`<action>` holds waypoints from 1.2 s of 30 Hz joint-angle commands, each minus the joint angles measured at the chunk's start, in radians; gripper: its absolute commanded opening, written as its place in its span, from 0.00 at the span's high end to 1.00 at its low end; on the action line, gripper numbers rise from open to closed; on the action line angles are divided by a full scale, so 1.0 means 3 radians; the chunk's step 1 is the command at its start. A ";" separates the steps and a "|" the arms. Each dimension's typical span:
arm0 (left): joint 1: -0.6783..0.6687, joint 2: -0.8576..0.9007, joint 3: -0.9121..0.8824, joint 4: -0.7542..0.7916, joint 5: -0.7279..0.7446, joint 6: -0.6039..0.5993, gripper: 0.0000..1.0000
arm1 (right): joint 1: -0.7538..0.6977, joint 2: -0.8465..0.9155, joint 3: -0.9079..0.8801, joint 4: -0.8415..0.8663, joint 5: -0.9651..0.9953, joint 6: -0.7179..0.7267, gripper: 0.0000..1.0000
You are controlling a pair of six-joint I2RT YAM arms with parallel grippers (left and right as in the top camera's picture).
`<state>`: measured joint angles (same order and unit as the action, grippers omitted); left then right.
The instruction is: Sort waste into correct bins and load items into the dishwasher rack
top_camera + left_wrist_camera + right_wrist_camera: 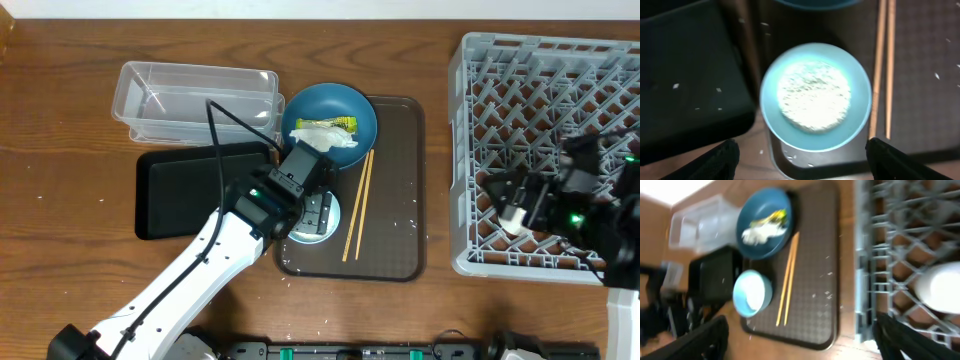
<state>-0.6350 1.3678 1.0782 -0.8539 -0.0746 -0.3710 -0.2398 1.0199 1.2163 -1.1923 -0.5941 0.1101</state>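
My left gripper [802, 165] is open and hovers over the light-blue bowl [815, 95], which holds white rice [814, 96] and stands on the brown tray's left front. The chopsticks [358, 205] lie beside the bowl. The dark-blue dish [330, 115] holds the green-and-yellow wrapper [327, 124] and the white tissue [325, 138]. My right gripper [800, 345] is open and empty over the grey rack's [545, 150] left front. One white cup [940, 287] sits in the rack close to it. The clear tub [195, 100] and black tray [190, 190] lie to the left.
The brown serving tray [395, 180] lies between the bins and the rack, with loose rice grains scattered on it. A few grains also lie on the black tray [685, 85]. A second cup is not in view.
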 commanded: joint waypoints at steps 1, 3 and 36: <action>0.0106 -0.0122 0.0047 -0.0066 -0.0270 -0.0196 0.16 | 0.0429 0.0052 0.0037 0.0032 -0.0127 -0.0117 0.13; 0.0264 -0.0251 0.0127 -0.0153 -0.0280 -0.0300 0.16 | 0.0773 0.0116 0.0037 0.0118 -0.0028 -0.0025 0.12; 0.1336 -0.0856 0.0253 -0.0518 0.0299 0.0064 0.00 | 0.3001 0.2879 0.0037 0.1986 0.1336 0.1452 0.72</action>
<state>-0.2382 1.1103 1.1454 -1.0065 0.0174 -0.3618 0.6567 1.8671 1.2175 -0.5903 -0.2073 0.5186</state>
